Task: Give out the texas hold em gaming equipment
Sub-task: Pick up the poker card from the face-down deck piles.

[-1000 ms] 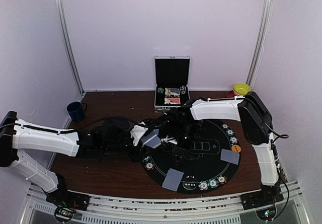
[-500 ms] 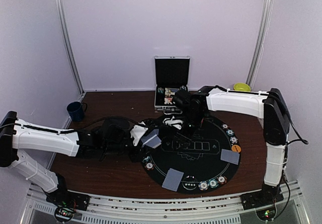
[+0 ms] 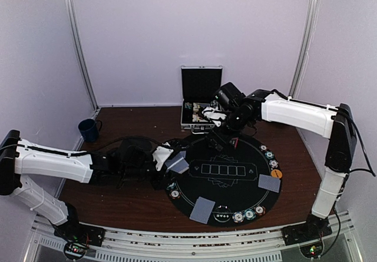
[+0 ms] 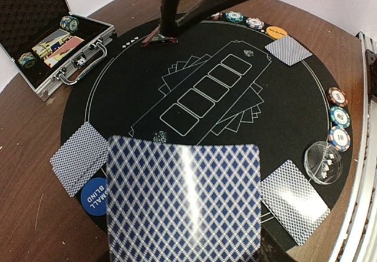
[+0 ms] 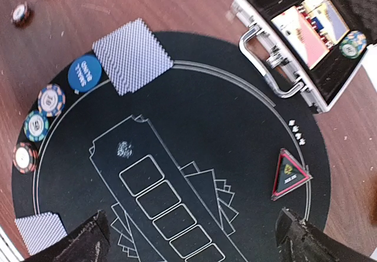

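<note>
Left wrist view: left gripper [image 3: 171,163] clamps the deck [image 4: 182,203], right gripper [image 5: 194,241] gapes empty, 3 piles [image 4: 293,200] dealt, chips [image 4: 339,118] out, 5 boxes [image 4: 211,88] unfilled.

A blue-diamond-backed playing card [image 4: 182,200] filled the foreground, back up, above the near edge of the round black felt mat [image 4: 135,91]. A blue small-blind button [image 4: 94,196] touched a face-down card pile [image 4: 79,156] on its left. Three striped poker chips [image 4: 340,118] lined the right rim. The open silver case [image 4: 105,38] sat on the wooden counter [image 4: 23,156].
</note>
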Motion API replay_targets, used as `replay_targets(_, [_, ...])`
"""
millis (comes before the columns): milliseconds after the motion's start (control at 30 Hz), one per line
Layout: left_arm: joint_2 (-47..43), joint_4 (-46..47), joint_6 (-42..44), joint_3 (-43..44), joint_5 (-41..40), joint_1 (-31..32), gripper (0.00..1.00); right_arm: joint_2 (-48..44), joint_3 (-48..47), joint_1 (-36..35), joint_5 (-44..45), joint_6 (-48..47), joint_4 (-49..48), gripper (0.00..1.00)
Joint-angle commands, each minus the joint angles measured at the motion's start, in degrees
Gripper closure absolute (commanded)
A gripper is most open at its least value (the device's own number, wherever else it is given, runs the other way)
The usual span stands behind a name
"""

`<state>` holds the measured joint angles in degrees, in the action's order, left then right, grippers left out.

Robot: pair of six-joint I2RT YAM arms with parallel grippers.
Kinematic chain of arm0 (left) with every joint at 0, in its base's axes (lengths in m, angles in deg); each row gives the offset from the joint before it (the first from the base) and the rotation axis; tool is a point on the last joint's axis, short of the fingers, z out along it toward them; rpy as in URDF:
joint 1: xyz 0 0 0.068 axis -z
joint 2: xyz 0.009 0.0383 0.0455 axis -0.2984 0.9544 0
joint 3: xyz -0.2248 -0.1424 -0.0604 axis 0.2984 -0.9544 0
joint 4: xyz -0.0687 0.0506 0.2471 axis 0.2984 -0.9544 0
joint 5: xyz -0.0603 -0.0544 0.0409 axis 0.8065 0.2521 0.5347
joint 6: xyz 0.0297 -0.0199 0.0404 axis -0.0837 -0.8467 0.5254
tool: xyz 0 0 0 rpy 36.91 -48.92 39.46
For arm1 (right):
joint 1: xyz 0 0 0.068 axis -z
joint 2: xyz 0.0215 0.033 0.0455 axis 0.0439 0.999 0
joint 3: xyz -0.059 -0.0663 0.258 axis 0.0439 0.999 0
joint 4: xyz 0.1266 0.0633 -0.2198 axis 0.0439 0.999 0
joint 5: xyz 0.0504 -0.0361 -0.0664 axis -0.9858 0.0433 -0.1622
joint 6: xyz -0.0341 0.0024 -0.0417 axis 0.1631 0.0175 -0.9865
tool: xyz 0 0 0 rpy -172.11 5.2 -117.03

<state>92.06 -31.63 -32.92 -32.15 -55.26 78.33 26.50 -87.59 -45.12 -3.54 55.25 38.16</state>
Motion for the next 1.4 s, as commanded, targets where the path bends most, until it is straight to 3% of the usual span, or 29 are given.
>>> replay_targets(0, [0.34, 2.18, 0.00, 0.39, -0.25, 0.39, 0.47, -5.63, 3.78, 1.94, -4.48, 2.81, -7.34, 0.00])
replay_targets(133, [0.59, 2.32, -0.01, 0.48, -0.25, 0.44, 0.47, -8.19, 5.61, 1.92, -22.38, 2.53, -10.07, 0.03])
replay_targets(333, [0.94, 2.53, 0.18, 0.48, 0.08, 0.47, 0.47, -15.73, 22.37, 1.56, -38.06, 10.79, -36.69, 0.10])
replay_targets(433, [1.12, 2.69, 0.21, 0.52, 0.19, 0.47, 0.47, -13.26, 21.03, 0.96, -39.24, 13.36, -37.80, 0.12])
replay_targets(600, [1.28, 2.70, 0.36, 0.56, 0.42, 0.54, 0.47, -5.40, 14.89, 0.67, -44.18, 14.82, -31.42, 0.09])
replay_targets(767, [0.79, 2.71, 0.42, 0.40, 0.50, 0.55, 0.47, -2.73, 15.05, -0.85, -44.10, 15.12, -32.72, 0.09])
replay_targets(1367, [0.99, 2.91, 0.64, 0.48, 0.96, 0.84, 0.47, 6.14, 10.58, -4.01, -48.04, 20.22, -33.02, 0.22])
